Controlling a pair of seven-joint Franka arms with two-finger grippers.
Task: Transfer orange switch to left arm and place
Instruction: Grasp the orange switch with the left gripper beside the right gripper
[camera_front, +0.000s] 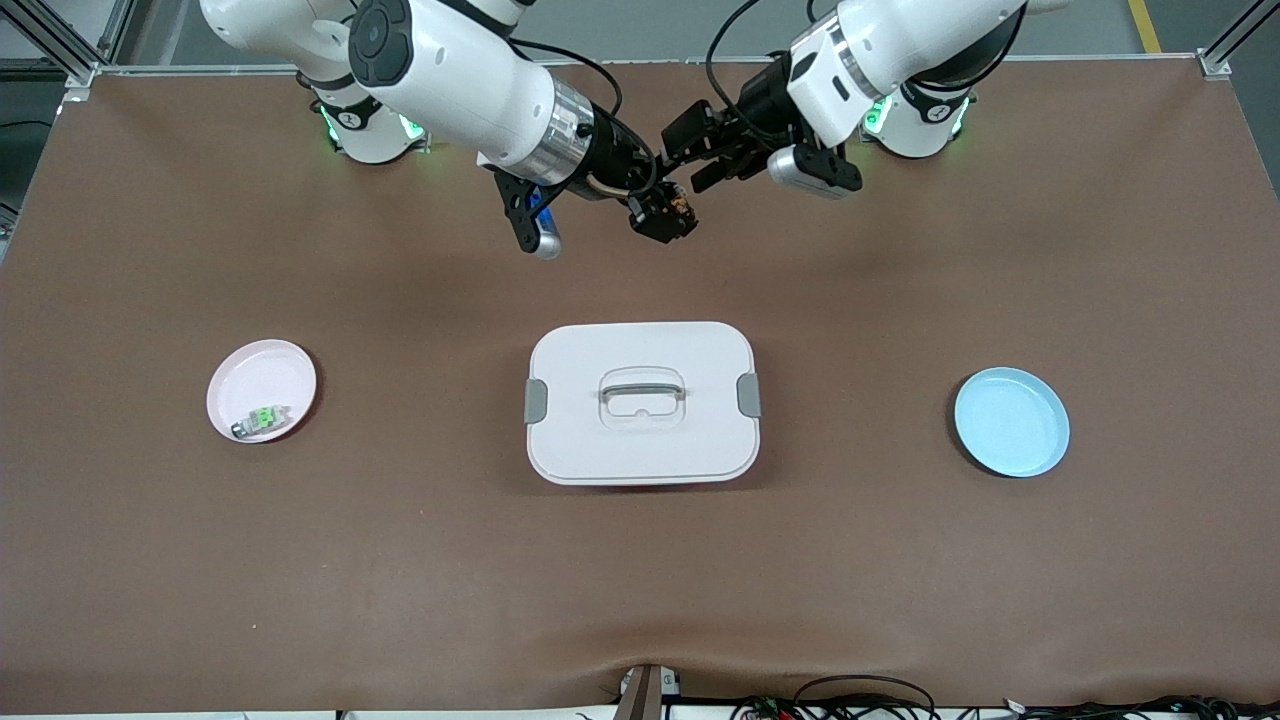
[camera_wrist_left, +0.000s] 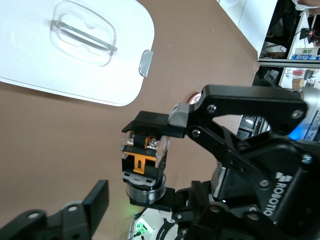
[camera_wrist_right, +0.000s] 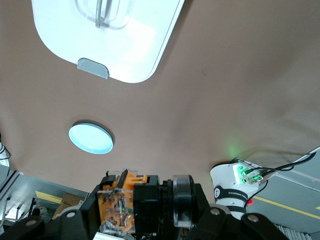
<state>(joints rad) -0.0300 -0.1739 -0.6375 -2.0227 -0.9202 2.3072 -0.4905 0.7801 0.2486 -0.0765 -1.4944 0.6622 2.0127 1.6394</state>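
Observation:
My right gripper is shut on the orange switch and holds it in the air over the bare table between the box and the arm bases. In the right wrist view the switch sits clamped between the right gripper's fingers. My left gripper is open, close beside the switch without touching it. In the left wrist view the switch hangs just ahead of the left gripper, with one finger showing. The white box sits closed at the table's middle.
A blue plate lies empty toward the left arm's end of the table. A pink plate toward the right arm's end holds a small green-and-clear component. The box also shows in both wrist views.

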